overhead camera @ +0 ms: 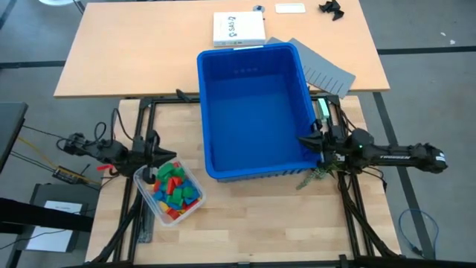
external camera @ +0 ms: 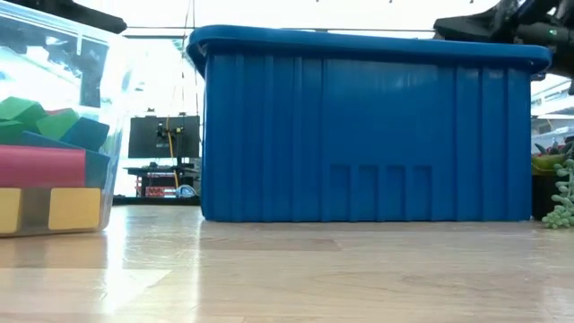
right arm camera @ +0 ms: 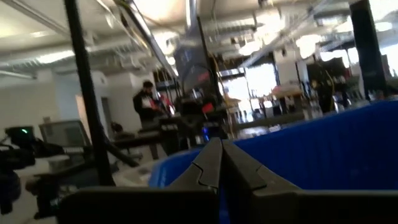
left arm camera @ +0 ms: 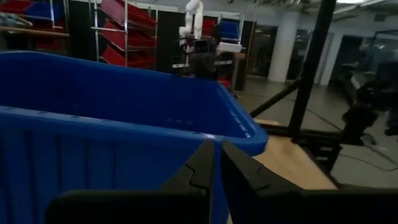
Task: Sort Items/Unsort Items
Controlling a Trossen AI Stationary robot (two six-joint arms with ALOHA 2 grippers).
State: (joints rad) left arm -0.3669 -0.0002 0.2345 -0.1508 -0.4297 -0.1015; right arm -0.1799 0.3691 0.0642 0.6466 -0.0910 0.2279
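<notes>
The items (overhead camera: pixel 172 187) are red, yellow, green and blue toy blocks piled in a clear plastic container (overhead camera: pixel 143 181) at the near left; the low view shows them (external camera: pixel 45 152) behind its wall. My left gripper (overhead camera: pixel 159 152) is shut and points level over the container's far edge, toward the large blue bin (overhead camera: pixel 253 50). My right gripper (overhead camera: pixel 303 140) is also shut and hovers at the bin's right rim near its near corner, just above the rim (external camera: pixel 502 49) in the low view. Neither holds anything.
The blue bin (external camera: pixel 359 135) fills the table's middle. A small green plant (overhead camera: pixel 316 177) lies by its near right corner. Grey slotted sheets (overhead camera: pixel 327 68) and a white box (overhead camera: pixel 238 30) lie beyond it. A person (right arm camera: pixel 146 102) stands in the room behind.
</notes>
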